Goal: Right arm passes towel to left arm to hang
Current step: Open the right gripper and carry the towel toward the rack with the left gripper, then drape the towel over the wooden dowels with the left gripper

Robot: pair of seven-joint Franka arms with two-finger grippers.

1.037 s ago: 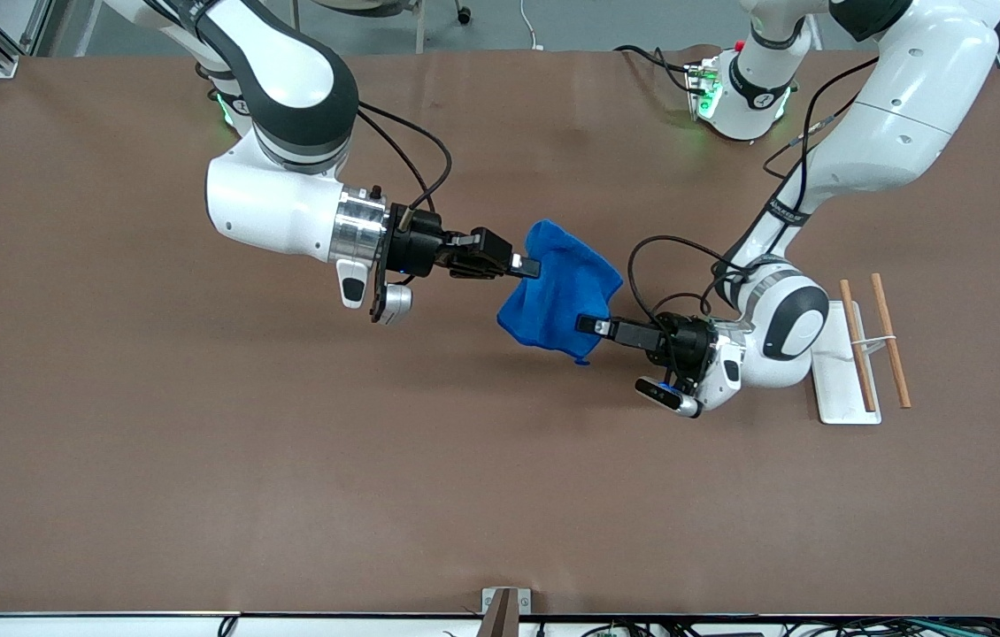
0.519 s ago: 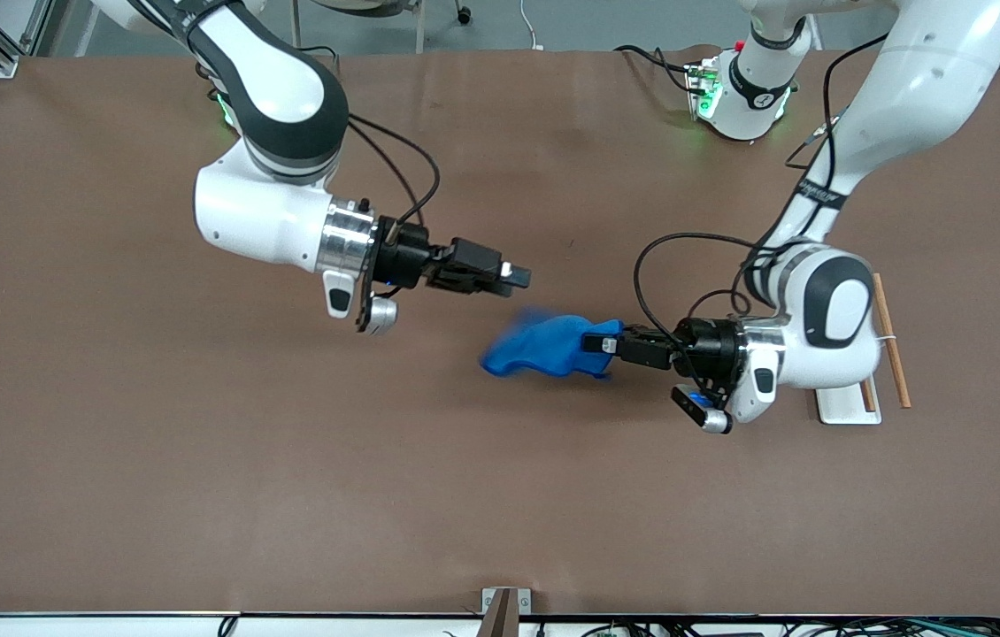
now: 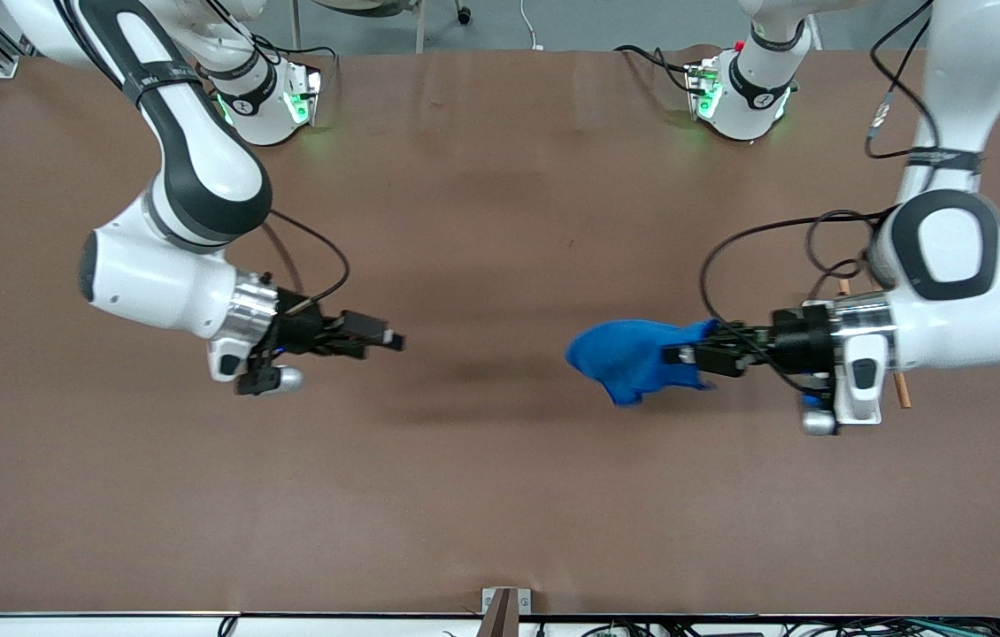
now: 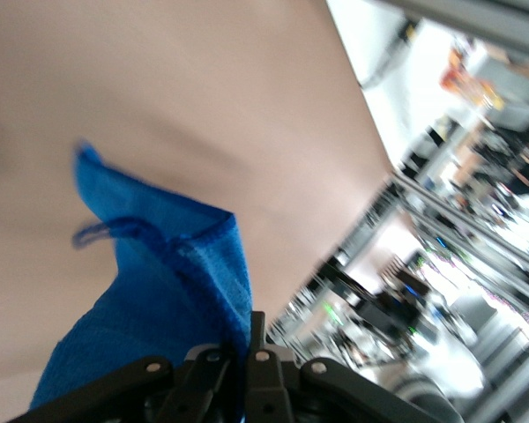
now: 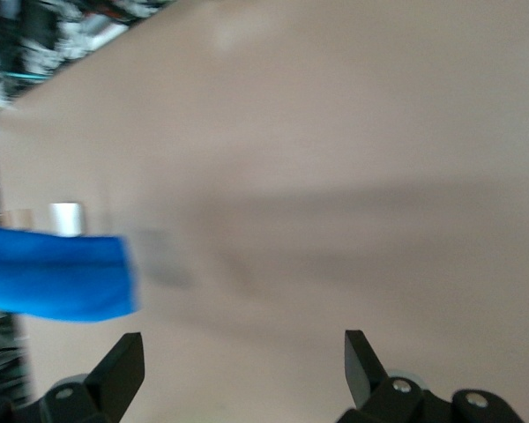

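The bright blue towel (image 3: 633, 358) hangs bunched from my left gripper (image 3: 684, 356), which is shut on one of its edges above the brown table (image 3: 482, 495), toward the left arm's end. In the left wrist view the towel (image 4: 159, 291) droops from the closed left gripper (image 4: 238, 357), with its small corner loop (image 4: 101, 232) showing. My right gripper (image 3: 394, 340) is open and empty over the table toward the right arm's end, well apart from the towel. In the right wrist view the right gripper (image 5: 242, 361) stands wide open, and the towel (image 5: 57, 275) shows farther off.
The left arm's wrist covers most of a rack with wooden rods; only rod ends (image 3: 903, 391) show. A small metal bracket (image 3: 504, 602) sits at the table edge nearest the front camera. The two arm bases (image 3: 743, 88) stand along the table's top edge.
The right gripper let go of the towel, opened and drew back toward its own end. The left gripper carried the towel away toward the left arm's end, now hanging bunched.
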